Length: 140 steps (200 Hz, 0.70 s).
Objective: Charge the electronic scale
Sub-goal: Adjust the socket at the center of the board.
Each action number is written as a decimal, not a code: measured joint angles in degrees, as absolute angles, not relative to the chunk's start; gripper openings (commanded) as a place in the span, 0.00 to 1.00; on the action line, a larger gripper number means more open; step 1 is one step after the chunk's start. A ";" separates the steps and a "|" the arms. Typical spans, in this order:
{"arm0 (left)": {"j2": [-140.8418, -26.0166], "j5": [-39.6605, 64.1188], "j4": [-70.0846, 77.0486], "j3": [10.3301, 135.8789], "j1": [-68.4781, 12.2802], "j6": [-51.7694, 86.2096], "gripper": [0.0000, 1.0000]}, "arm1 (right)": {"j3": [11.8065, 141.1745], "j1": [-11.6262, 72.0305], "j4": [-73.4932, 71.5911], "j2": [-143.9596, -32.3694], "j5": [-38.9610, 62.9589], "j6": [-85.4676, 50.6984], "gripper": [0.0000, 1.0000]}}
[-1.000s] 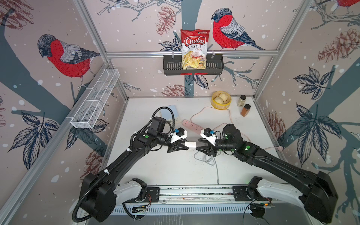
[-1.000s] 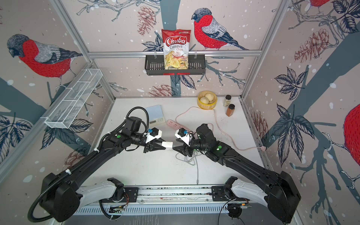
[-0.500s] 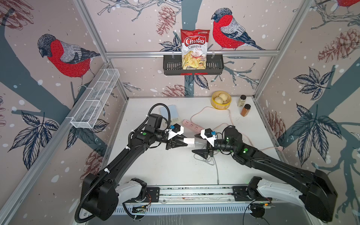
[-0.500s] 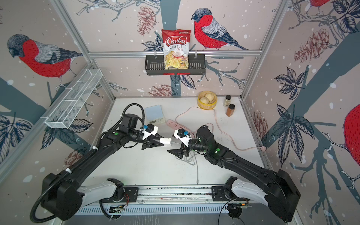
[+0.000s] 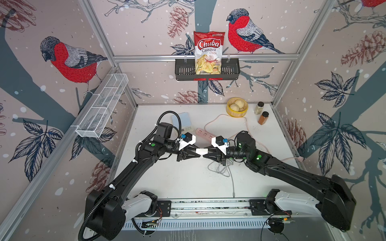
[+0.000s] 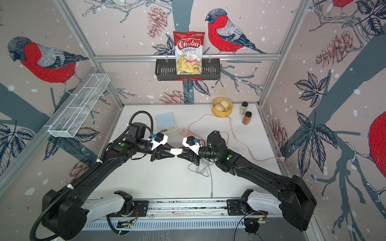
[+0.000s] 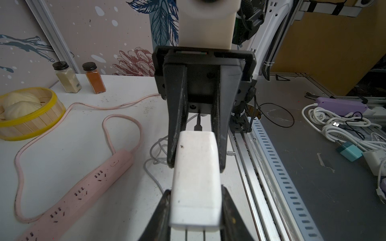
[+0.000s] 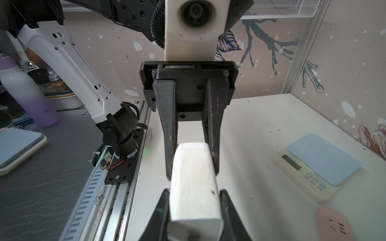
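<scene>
**Top views.** The scale lies flat at the left rear of the worktop, behind the left arm and just beside the end of the strip. Its long axis runs rear to front. The display edge faces front, skewed slightly right. The left tool and right tool meet mid-worktop. Each is clenched on one end of the charger, well apart from the scale.

**Left wrist view.** The scale is out of view. The charger sits between both pairs of fingers. A dark plug appears to enter its far end.

**Right wrist view.** The scale rests flat, with display and buttons on its cream front edge. Treat it as light, rigid, smooth and low-lying. Take hold of the cream body across its short width, at the side edges. Keep off the blue top. You cannot see the charging port in any view.
</scene>
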<state>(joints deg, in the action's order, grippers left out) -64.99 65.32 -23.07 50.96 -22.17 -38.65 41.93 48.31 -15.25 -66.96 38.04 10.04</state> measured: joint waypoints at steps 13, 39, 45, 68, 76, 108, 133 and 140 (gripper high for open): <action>-63.40 63.81 -20.84 50.11 -22.22 -37.41 0.97 | 43.64 47.75 -12.71 -67.02 38.28 10.74 0.09; -59.59 57.36 -16.84 48.10 -22.13 -34.63 0.98 | 49.43 44.01 -2.52 -66.87 34.20 12.84 0.07; -58.89 55.46 -16.19 47.68 -22.17 -33.95 0.98 | 51.11 42.72 0.23 -66.76 33.41 13.85 0.07; -57.34 47.48 -12.88 46.37 -22.17 -30.63 0.98 | 57.60 38.37 10.09 -66.85 29.43 17.15 0.07; -57.23 44.53 -11.77 46.06 -22.17 -29.32 0.98 | 60.07 37.17 13.78 -67.42 27.75 18.39 0.07; -58.22 35.66 -7.92 45.71 -22.17 -23.49 0.98 | 70.54 34.89 28.51 -72.55 19.20 23.35 0.07; -61.04 30.85 -5.41 45.89 -22.17 -17.76 0.99 | 78.06 33.82 39.00 -79.64 11.11 26.22 0.06; -62.13 29.61 -5.32 46.19 -22.17 -16.19 0.99 | 79.90 33.56 41.50 -81.78 8.78 27.03 0.06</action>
<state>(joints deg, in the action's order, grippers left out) -62.13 29.61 -5.32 46.19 -22.17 -16.19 79.90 33.56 41.50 -81.78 8.78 27.03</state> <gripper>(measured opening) 0.983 0.346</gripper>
